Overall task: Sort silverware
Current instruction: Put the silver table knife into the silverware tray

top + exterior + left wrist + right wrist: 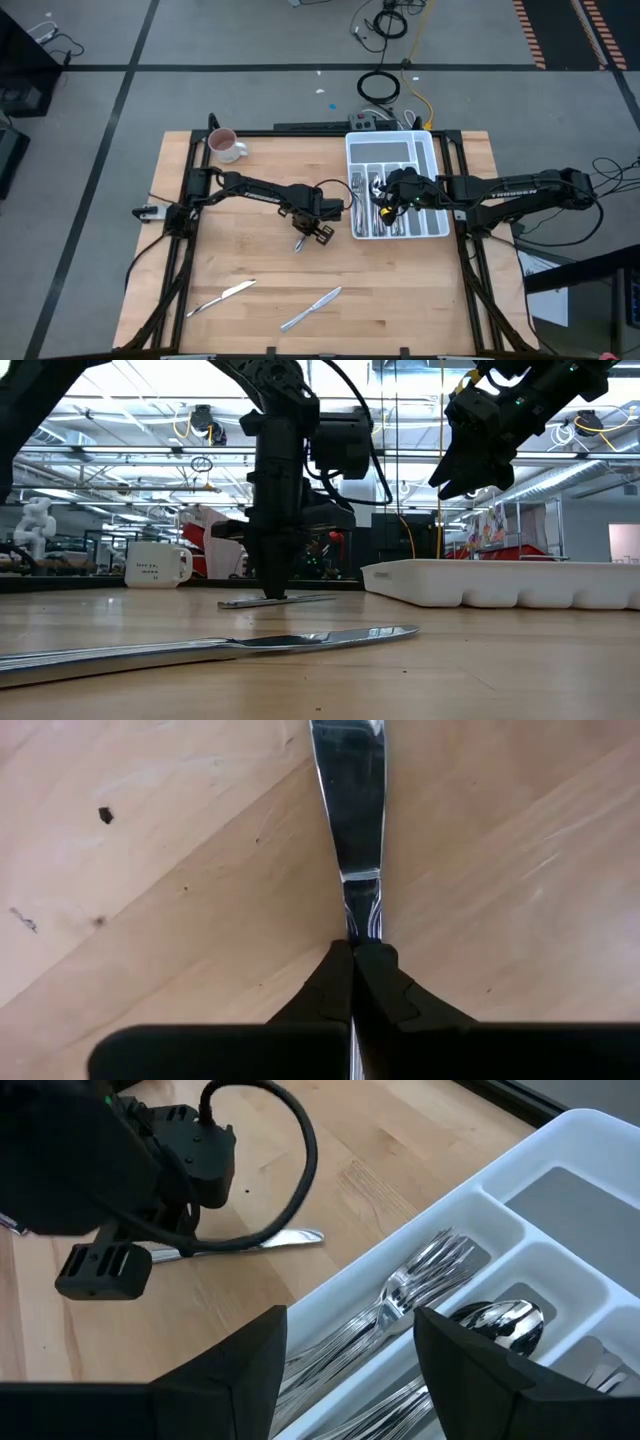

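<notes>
On wooden table [250, 320], left end effector [353, 952] pinches knife [350, 790].

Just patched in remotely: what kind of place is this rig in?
Likely a robotics lab or workshop: a wooden table on taped grey floor, loose cables behind it, and exposed ceiling pipework in the low view.

Table [250, 320]: pale blond wood, fine straight grain, a few small dark specks; black frame. Tray [432, 180]: plain white, its empty compartment floor grey. Forks [420, 1275], spoon [505, 1323] and knives [222, 297]: shiny silver, mirroring dark shapes. Mug [224, 145]: white with small dark lettering, reddish-brown inside. Left gripper [355, 982], right gripper [350, 1350] and arms: matt black; white lettering on the right arm. Floor [250, 40]: grey, crossed by black lines; orange-and-black striped strips at the far corner.
</notes>
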Controlling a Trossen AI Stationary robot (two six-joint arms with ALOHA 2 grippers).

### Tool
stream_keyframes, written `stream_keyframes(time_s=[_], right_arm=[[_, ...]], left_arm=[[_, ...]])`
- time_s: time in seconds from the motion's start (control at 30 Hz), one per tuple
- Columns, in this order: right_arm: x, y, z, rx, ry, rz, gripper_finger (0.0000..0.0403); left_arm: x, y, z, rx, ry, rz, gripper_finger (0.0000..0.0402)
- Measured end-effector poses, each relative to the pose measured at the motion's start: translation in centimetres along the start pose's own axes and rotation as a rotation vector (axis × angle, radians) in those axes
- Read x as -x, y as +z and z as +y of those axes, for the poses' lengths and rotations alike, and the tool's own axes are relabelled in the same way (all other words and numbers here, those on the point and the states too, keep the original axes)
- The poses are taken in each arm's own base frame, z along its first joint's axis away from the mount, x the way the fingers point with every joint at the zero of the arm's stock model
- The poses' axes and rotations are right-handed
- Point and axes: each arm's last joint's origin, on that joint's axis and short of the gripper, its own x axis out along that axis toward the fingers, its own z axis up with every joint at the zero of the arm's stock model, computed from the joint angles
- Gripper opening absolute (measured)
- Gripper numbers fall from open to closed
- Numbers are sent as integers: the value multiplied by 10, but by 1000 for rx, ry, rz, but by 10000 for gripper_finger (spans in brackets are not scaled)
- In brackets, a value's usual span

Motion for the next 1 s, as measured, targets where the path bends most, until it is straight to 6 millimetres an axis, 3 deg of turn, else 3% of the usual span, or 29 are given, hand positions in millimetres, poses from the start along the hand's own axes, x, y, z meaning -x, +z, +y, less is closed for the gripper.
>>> stream_keyframes(time_s=[0.23,0.4,0.6,0.87,1.0], right_arm=[[0,0,0,0,0,0,210],[0,0,0,1,3,2,210],[-1,-1,3,91,83,37,211],[-13,-11,19,428,311,165,233],[-22,0,39,621,351,149,245]], left_arm=[[26,2,-12,-63,26,-24,1],[36,2,-13,-75,53,-33,1],[64,-8,-9,-123,83,-53,0],[138,-45,21,-270,97,-46,17],[182,-68,47,-290,114,-120,35]])
